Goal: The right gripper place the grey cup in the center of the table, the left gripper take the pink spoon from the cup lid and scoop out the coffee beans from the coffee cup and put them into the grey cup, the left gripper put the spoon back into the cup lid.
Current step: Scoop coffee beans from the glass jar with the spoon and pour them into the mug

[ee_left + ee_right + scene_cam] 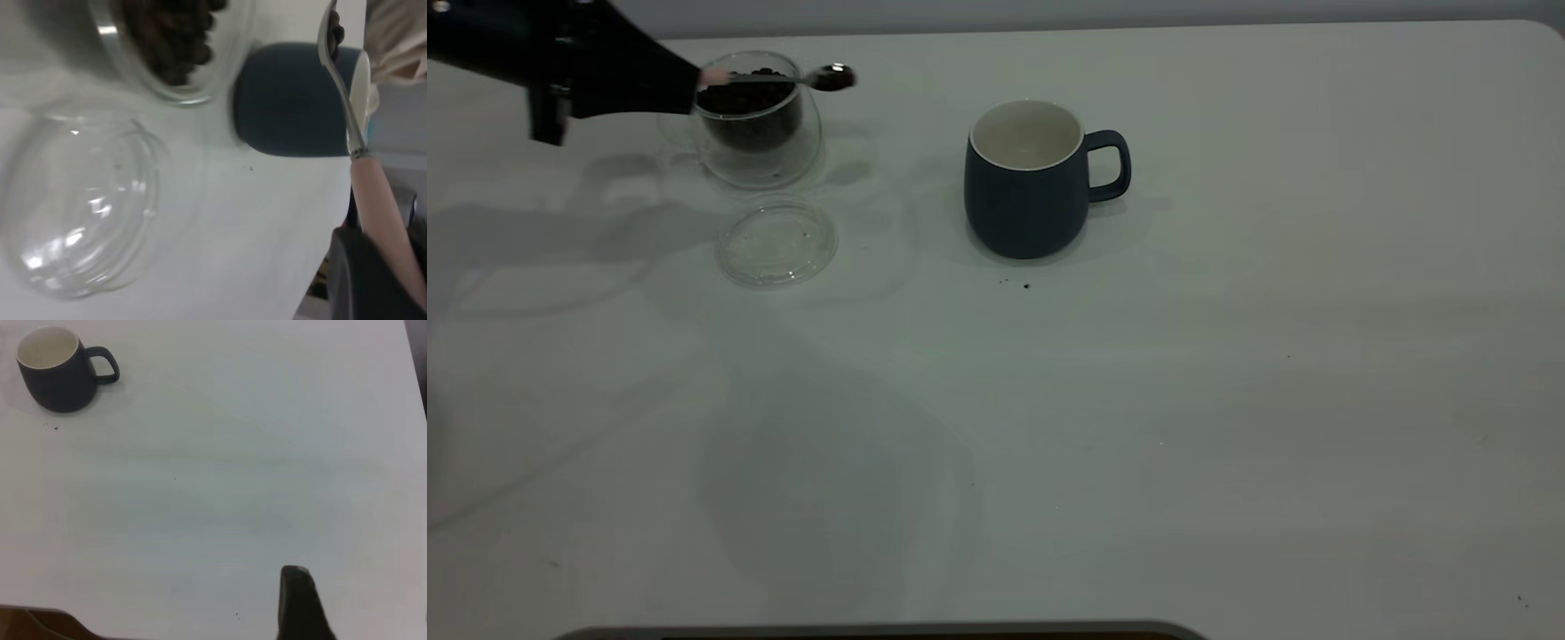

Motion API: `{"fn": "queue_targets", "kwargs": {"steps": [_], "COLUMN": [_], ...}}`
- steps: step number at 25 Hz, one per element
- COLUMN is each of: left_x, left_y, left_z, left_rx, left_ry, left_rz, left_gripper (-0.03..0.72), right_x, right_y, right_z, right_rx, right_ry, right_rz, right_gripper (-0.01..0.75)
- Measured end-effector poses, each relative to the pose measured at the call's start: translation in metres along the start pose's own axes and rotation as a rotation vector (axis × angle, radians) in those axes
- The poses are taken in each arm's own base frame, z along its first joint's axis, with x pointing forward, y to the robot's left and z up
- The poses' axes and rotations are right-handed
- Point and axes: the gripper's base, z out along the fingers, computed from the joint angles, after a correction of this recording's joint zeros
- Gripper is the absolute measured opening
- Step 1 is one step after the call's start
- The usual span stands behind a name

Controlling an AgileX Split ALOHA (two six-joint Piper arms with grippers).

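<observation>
Exterior view: pink spoon [787, 78] level, bowl toward grey cup [1027, 182]

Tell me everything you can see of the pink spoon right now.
The pink spoon has a pale pink handle and a shiny metal neck and bowl. The left claw is shut on its handle, holding it roughly level above the glass cup of coffee beans. Its bowl carries a few dark coffee beans and points toward the grey cup, not yet over it. Nothing else touches it.
</observation>
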Motion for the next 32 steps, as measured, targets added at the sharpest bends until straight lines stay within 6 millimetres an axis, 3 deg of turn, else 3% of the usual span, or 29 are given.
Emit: {"fn": "queue_targets", "kwargs": {"steps": [20, 32], "left_x": [0.011, 0.010], "left_y": [-0.053, -0.055], "left_z": [0.087, 0.095], "left_rx": [0.076, 0.047], "left_ry": [0.145, 0.129], "left_rz": [0.098, 0.182], "left_gripper": [0.123, 0.123], "right_x": [0.000, 0.000], "right_y": [0.000, 0.000], "right_z": [0.000, 0.000], "right_rx": [0.000, 0.000], "right_ry": [0.000, 0.000], "right_rz": [0.000, 0.000], "right_gripper": [0.482, 0.482]}}
